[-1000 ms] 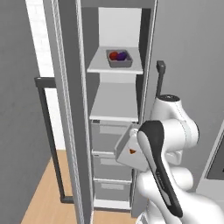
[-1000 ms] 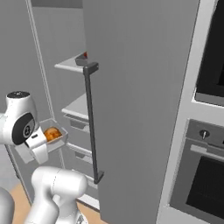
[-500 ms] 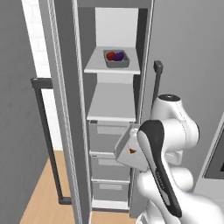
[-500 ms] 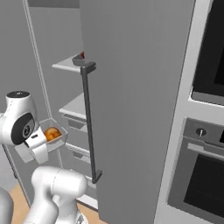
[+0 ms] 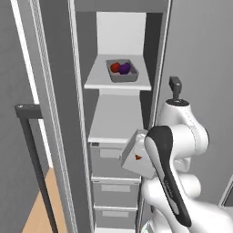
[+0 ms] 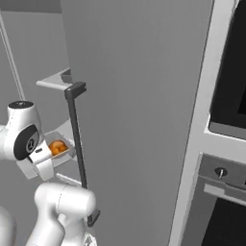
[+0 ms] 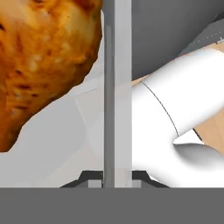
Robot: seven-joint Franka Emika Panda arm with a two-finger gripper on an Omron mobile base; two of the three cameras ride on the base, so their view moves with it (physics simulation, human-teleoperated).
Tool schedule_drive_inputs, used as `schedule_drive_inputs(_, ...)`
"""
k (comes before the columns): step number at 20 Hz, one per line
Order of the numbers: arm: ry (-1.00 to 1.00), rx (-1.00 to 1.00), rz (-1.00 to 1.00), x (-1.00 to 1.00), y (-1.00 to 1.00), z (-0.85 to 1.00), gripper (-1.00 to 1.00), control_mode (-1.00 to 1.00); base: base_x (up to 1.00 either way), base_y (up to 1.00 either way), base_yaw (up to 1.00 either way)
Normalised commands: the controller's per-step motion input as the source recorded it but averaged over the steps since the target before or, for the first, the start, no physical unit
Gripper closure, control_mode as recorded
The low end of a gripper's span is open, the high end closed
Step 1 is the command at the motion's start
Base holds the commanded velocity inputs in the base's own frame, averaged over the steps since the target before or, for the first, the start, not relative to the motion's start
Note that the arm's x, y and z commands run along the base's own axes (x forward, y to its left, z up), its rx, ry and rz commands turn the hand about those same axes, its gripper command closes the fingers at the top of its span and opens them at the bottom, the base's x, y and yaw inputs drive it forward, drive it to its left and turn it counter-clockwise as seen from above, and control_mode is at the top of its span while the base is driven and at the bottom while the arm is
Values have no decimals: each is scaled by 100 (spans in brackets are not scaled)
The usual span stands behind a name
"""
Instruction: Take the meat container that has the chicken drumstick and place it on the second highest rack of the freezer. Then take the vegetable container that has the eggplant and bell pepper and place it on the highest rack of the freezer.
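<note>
Claw point(image 7: 117, 175) is clamped on the wall of the meat container point(image 5: 139, 157), fingers either side of the rim in the hand view. The container is tilted, held in the air just in front of the open freezer point(image 5: 118, 113), level with the drawers point(image 5: 113, 159) below the second rack point(image 5: 119, 123). Chicken drumstick point(image 7: 43, 61) sits inside it, also seen orange in the right base view. Vegetable container point(image 5: 122, 71) with red and purple veg sits on the highest rack point(image 5: 118, 82). Freezer door handle point(image 6: 77, 139) stands just beside the arm
</note>
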Motion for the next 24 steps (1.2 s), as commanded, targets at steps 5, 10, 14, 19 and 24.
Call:
schedule_drive_inputs(5,0,0,0,0,0,0,100,100,19,68,0)
schedule_drive_inputs(10,0,0,0,0,0,0,100,100,3,0,0)
schedule_drive_inputs(14,-1,-3,-1,41,-41,0,100,-100,0,0,0)
schedule_drive_inputs(19,0,-10,0,95,-25,-1,100,-100,0,0,0)
schedule_drive_inputs(24,0,-17,0,99,-3,-15,100,-100,0,0,0)
